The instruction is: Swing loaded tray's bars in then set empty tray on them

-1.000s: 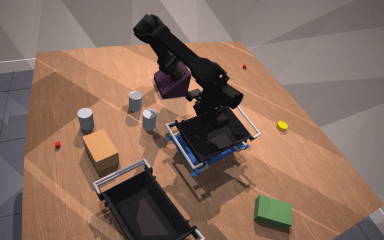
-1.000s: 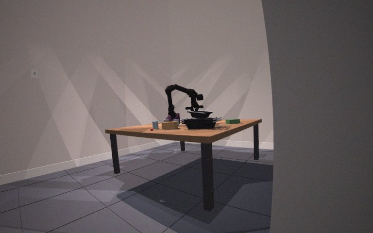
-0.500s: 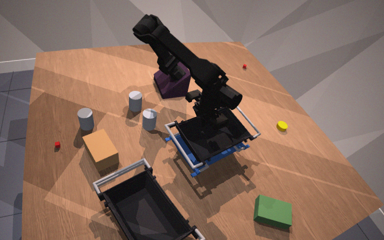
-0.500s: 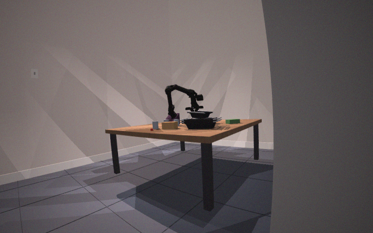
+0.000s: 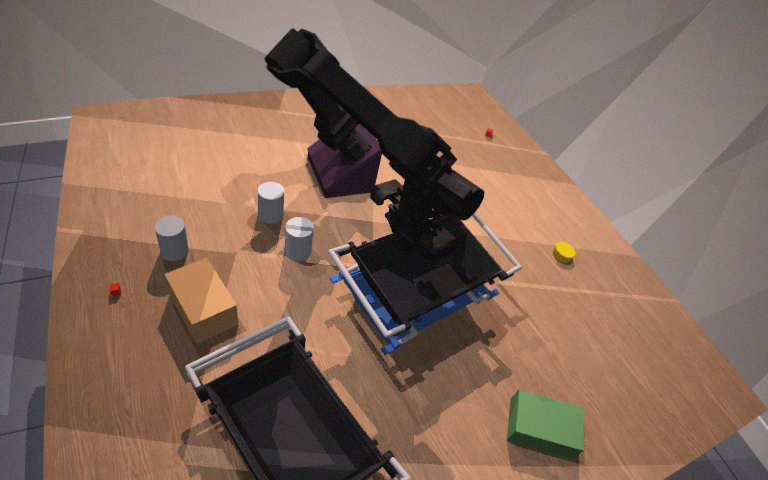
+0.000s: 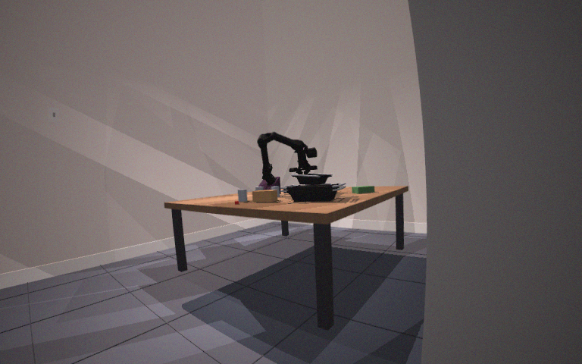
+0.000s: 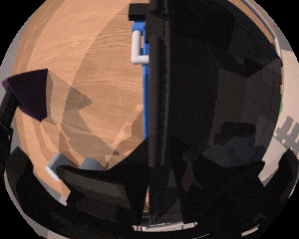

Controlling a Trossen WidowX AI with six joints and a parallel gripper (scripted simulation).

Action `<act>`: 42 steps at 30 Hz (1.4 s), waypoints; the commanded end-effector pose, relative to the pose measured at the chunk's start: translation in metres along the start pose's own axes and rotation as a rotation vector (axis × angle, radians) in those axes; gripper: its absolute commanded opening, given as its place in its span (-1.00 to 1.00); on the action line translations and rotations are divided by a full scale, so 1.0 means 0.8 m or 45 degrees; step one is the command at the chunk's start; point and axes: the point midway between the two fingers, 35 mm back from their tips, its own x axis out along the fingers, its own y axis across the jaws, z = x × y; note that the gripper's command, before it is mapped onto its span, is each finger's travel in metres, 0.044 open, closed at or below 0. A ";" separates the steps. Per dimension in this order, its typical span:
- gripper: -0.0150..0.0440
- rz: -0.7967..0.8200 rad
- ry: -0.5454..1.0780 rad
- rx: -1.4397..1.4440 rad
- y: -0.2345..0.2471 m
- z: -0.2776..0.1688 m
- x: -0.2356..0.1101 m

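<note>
While aloft: black plastic tray, rectangular, held level over the blue tray.
Long axis: diagonal across the wooden table.
Hand: clamped on tray's far rim.

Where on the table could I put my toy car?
Bare wood lies between the yellow disc and the green block, and along the far edge left of the purple block. It is crowded around the cylinders, tan box and trays.

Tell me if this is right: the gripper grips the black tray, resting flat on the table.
Not quite. The gripper grips the black tray, but it hangs in the air above the table; the exterior view shows this.
</note>
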 end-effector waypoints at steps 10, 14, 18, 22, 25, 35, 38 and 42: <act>-0.49 0.045 0.001 0.002 0.009 -0.004 0.011; -0.49 0.045 0.001 0.002 0.009 -0.004 0.011; -0.49 0.045 0.001 0.002 0.009 -0.004 0.011; -0.49 0.045 0.001 0.002 0.009 -0.004 0.011; -0.49 0.045 0.001 0.002 0.009 -0.004 0.011; -0.49 0.045 0.001 0.002 0.009 -0.004 0.011; -0.49 0.045 0.001 0.002 0.009 -0.004 0.011; -0.49 0.023 0.001 0.001 0.004 -0.002 0.006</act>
